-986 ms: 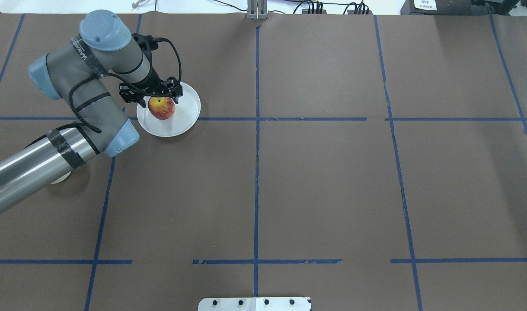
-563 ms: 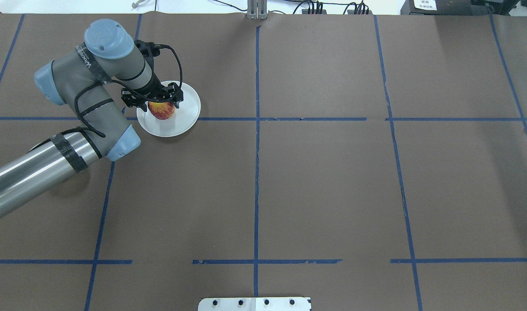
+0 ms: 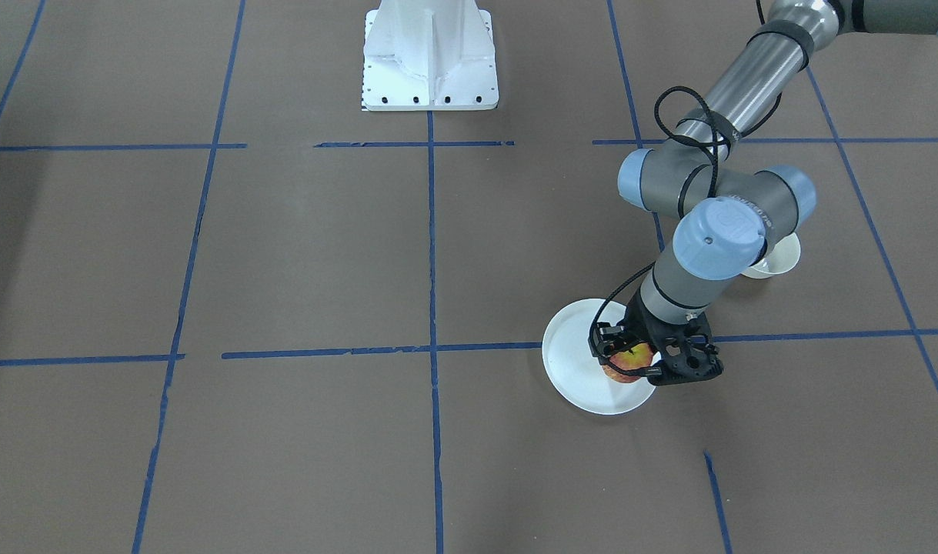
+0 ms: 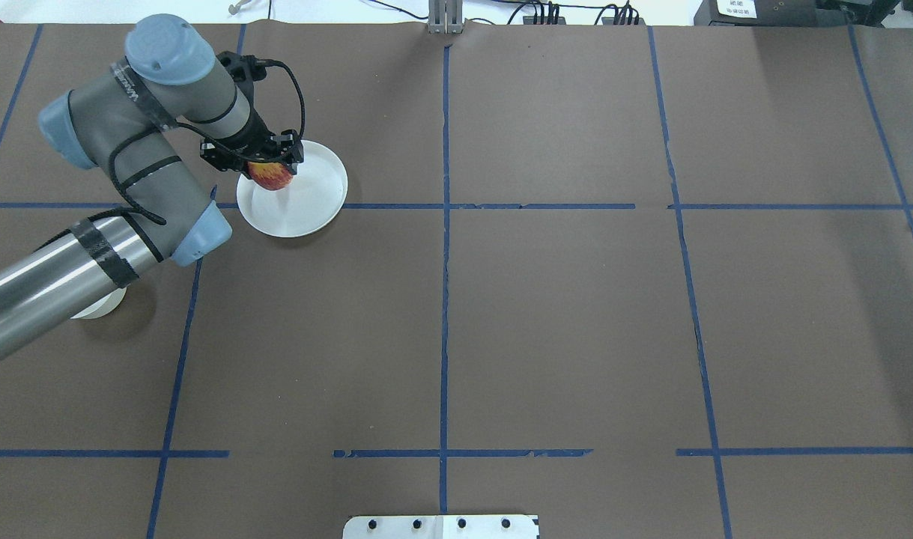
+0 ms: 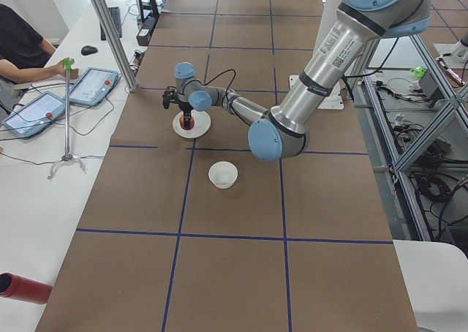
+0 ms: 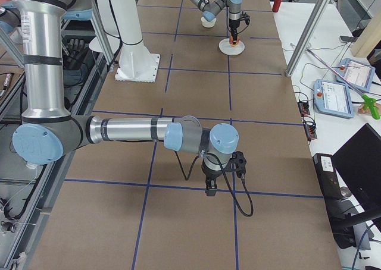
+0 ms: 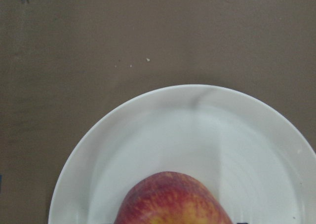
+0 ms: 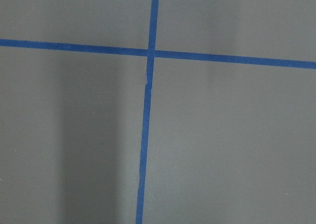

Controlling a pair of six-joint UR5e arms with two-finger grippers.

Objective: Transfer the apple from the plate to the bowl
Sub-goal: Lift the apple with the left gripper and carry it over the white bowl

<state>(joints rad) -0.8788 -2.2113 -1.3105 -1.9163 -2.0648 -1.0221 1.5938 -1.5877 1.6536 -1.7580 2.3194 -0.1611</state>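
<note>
My left gripper (image 4: 267, 163) is shut on the red and yellow apple (image 4: 272, 177) and holds it just above the far left part of the white plate (image 4: 306, 202). The front view shows the apple (image 3: 627, 360) between the black fingers over the plate (image 3: 580, 369). In the left wrist view the apple (image 7: 173, 200) fills the bottom edge, with the plate (image 7: 148, 135) beneath it. The small cream bowl (image 4: 96, 305) stands nearer the robot, partly hidden under my left arm; it shows whole in the left view (image 5: 222, 175). My right gripper (image 6: 209, 190) shows only in the right view, so I cannot tell its state.
The brown table cover carries a grid of blue tape lines (image 4: 445, 262). The robot's white base (image 3: 430, 58) stands at the middle of the near edge. My left forearm (image 4: 44, 292) crosses over the bowl's area. Tablets and a person (image 5: 22, 47) are beyond the table's far edge.
My left gripper came down around the apple, shut on it, and has now risen with it, shifting slightly left and away. The plate stayed put.
</note>
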